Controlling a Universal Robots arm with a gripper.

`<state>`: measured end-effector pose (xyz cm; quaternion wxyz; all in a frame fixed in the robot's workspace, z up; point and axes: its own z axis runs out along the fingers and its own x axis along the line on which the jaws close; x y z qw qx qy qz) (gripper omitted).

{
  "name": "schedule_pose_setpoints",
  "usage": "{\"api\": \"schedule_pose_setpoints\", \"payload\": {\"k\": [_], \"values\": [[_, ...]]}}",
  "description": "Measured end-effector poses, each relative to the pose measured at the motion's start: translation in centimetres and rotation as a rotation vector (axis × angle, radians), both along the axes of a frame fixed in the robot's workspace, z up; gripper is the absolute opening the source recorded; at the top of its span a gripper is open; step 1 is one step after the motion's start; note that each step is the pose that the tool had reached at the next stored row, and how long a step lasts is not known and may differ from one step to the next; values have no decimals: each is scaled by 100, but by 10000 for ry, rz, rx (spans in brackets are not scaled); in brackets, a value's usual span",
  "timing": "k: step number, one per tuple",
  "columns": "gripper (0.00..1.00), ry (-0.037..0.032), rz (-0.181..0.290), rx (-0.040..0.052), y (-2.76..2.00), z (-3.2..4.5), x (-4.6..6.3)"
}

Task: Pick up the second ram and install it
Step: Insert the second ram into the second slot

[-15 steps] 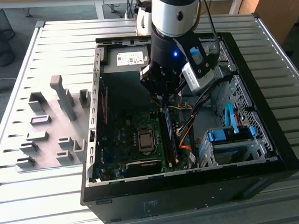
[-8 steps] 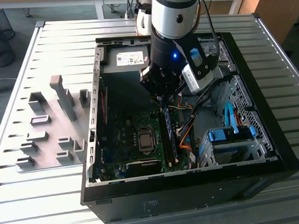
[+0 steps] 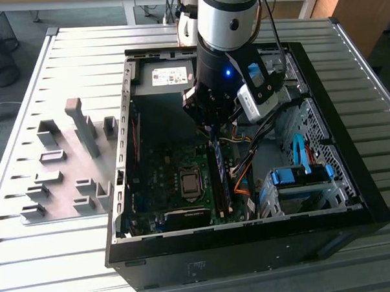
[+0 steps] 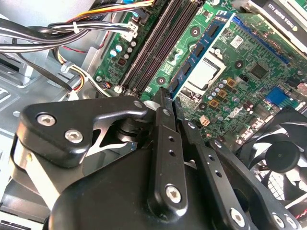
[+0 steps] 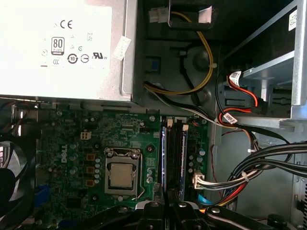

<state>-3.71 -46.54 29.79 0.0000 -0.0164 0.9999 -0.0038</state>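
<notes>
Inside the open computer case, the arm reaches down over the memory slots. A long blue-green ram stick is held in my gripper above the board; it also shows in the first wrist view and in the exterior view. A second blue edge runs along a slot farther from the processor. My gripper is shut, its tips holding the stick's near end. The gripper appears in the exterior view and the first wrist view.
A power supply sits beyond the board. Bundled cables and a drive bay with blue clips crowd the exterior view's right. A black fan is beside the board. Grey holder blocks stand on the table left of the case.
</notes>
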Motion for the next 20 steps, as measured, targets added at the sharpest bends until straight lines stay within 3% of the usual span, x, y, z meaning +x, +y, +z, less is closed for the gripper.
{"api": "schedule_pose_setpoints", "payload": {"k": [5,15,20], "values": [[14,5,0,5,0,-11,0],[14,19,-170,0,0,-189,22],[14,21,-170,-1,0,-196,25]]}}
